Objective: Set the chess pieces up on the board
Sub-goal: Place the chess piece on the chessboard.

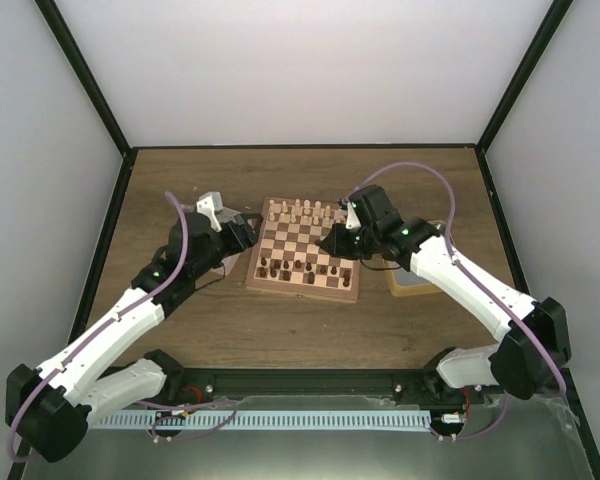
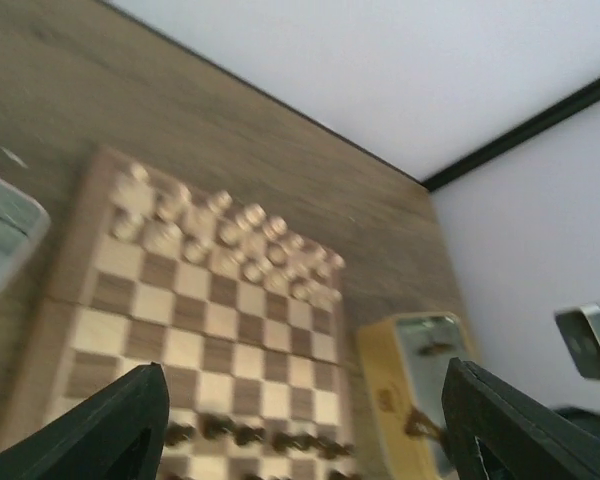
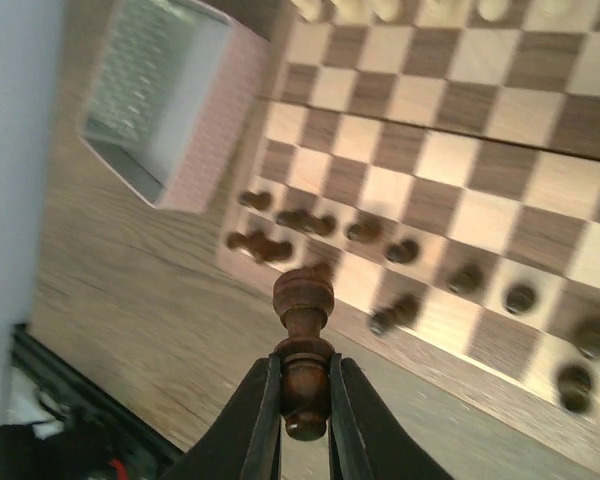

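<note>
The board [image 1: 302, 243] lies mid-table. Dark brown chess pieces [image 1: 305, 268] stand on its near two rows, and they also show in the right wrist view [image 3: 400, 250]. My right gripper [image 1: 333, 243] hovers over the board's right side. In the right wrist view it [image 3: 304, 372] is shut on a dark brown piece [image 3: 303, 300], held above the board's near edge [image 3: 450, 350]. My left gripper [image 1: 243, 233] is at the board's left edge. In the left wrist view it [image 2: 305, 430] is open and empty, looking across the board [image 2: 210, 330].
Pale cream pieces [image 1: 305, 212] fill the board's far rows. A yellow-rimmed tin [image 1: 412, 277] lies right of the board, and the left wrist view shows a dark piece [image 2: 417, 425] in it. Another tin [image 3: 165, 100] lies left of the board, partly under my left arm.
</note>
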`<state>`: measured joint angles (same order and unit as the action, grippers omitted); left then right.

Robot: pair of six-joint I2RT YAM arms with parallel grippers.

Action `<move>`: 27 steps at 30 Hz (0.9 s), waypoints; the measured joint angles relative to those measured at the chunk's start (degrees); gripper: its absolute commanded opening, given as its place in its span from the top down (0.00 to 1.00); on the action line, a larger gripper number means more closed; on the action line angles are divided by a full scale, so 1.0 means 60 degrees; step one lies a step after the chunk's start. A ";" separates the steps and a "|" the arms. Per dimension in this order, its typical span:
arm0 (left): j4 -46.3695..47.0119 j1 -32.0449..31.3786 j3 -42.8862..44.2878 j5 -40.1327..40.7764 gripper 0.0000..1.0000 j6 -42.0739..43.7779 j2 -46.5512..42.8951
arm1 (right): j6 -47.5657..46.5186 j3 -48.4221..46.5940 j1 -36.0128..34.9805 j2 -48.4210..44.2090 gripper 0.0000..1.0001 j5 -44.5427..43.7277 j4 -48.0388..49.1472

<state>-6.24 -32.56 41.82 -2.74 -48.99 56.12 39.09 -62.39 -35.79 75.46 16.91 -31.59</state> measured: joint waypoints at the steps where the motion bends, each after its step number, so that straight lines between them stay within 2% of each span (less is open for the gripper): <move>1: -0.0379 0.0004 0.0266 0.0357 0.21 0.0561 0.0000 | -0.0229 -0.0197 -0.0004 0.0073 0.99 -0.0142 -0.0510; 4: -0.1013 0.0011 0.0831 0.1268 0.21 0.1934 -0.0044 | -0.0954 -0.0863 -0.0004 0.0543 0.99 -0.0521 -0.2018; 12: -0.1534 0.0011 0.0903 0.2022 0.20 0.3679 -0.0404 | -0.1821 -0.1872 -0.0120 0.2353 0.99 -0.1563 -0.4331; 19: -0.1577 0.0011 0.0827 0.2051 0.20 0.4135 -0.0474 | -0.2109 -0.3042 -0.0736 0.3399 0.99 -0.1763 -0.5089; 27: -0.1574 0.0011 0.0667 0.1942 0.20 0.4175 -0.0597 | -0.2186 -0.3169 -0.1009 0.4262 0.99 -0.1759 -0.5391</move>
<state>-15.68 -32.49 45.82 8.91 -23.94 52.53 25.98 -81.41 -41.85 101.03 6.35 -63.94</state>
